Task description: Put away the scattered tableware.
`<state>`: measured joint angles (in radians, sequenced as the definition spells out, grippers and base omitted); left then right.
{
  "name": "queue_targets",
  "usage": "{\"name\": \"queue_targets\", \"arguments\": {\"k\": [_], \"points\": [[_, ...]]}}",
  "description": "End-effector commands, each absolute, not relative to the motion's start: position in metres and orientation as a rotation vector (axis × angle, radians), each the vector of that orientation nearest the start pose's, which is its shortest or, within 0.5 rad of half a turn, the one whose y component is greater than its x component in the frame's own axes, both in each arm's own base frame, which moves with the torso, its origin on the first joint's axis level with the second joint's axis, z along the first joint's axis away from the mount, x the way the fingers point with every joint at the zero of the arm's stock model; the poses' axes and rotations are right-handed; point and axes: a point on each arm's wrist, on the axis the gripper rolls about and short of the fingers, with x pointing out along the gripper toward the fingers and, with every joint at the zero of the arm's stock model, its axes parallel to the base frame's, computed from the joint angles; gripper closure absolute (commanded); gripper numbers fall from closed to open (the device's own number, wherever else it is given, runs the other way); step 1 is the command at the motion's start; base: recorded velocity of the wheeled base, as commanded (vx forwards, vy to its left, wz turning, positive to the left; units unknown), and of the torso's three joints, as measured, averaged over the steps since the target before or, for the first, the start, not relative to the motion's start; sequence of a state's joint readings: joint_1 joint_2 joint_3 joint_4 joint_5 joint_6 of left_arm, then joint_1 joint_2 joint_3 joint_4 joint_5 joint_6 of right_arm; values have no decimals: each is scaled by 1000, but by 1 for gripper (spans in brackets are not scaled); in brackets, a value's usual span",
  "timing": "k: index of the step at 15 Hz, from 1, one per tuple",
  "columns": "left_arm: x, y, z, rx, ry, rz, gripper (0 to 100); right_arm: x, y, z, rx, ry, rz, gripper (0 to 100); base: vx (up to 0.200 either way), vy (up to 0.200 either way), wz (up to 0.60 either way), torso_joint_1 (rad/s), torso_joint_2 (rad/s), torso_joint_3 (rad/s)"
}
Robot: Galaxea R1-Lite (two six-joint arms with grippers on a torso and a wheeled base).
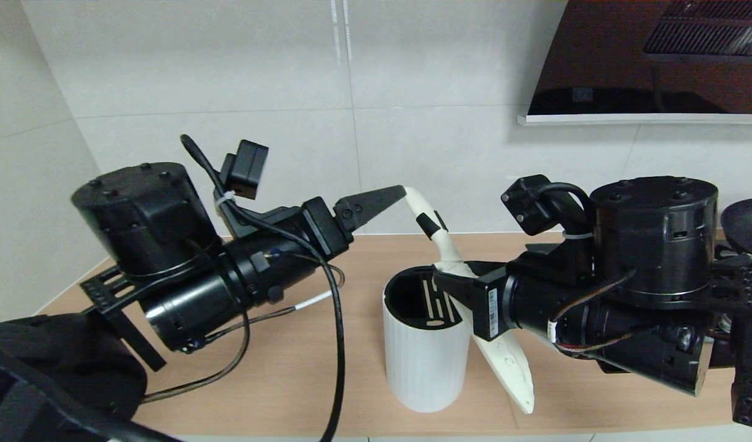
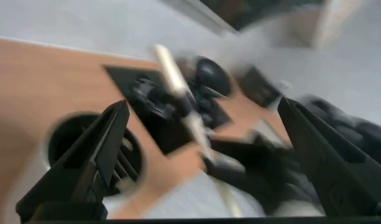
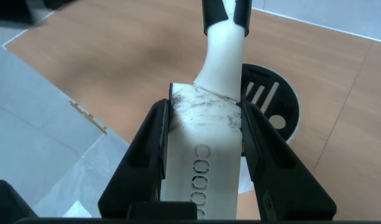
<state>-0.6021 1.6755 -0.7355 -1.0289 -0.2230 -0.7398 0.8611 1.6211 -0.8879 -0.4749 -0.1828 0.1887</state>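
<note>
My right gripper (image 1: 455,279) was clamped on the blade of a white spatula (image 1: 449,248) above the wooden countertop (image 1: 283,374). The spatula was tilted, its black-banded handle rising toward the tiled wall and its blade end hanging just outside the white ribbed utensil holder (image 1: 425,362), which stood upright on the counter. My left gripper (image 2: 202,107) hung with fingers spread wide, grasping nothing, one fingertip just beside the handle's end.

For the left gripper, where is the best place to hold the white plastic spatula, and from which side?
Probably the curved handle end above the black band, approached from the robot's left: the right gripper clamps the flat blade of the white plastic spatula, and the handle slants up free toward the open left gripper.
</note>
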Motion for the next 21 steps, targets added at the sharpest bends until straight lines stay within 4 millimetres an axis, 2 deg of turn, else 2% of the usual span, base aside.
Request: {"name": "queue_targets", "arguments": {"k": [1, 4, 8, 16, 20, 21], "points": [[246, -206, 187, -695, 239, -858, 0, 192, 225, 211, 44, 294, 661, 100, 0, 0, 0, 0, 0, 0], [250, -218, 175, -690, 250, -865, 0, 189, 228, 209, 38, 300, 668, 100, 0, 0, 0, 0, 0, 0], [252, -221, 173, -690, 257, -863, 0, 190, 232, 203, 33, 305, 673, 100, 0, 0, 0, 0, 0, 0], [258, -220, 175, -698, 243, -831, 0, 183, 236, 197, 18, 306, 686, 100, 0, 0, 0, 0, 0, 0], [262, -219, 169, -693, 258, -812, 0, 181, 236, 199, 19, 300, 680, 100, 0, 0, 0, 0, 0, 0], [262, -220, 168, -693, 261, -813, 100, 180, 236, 198, 16, 301, 679, 100, 0, 0, 0, 0, 0, 0]]}}
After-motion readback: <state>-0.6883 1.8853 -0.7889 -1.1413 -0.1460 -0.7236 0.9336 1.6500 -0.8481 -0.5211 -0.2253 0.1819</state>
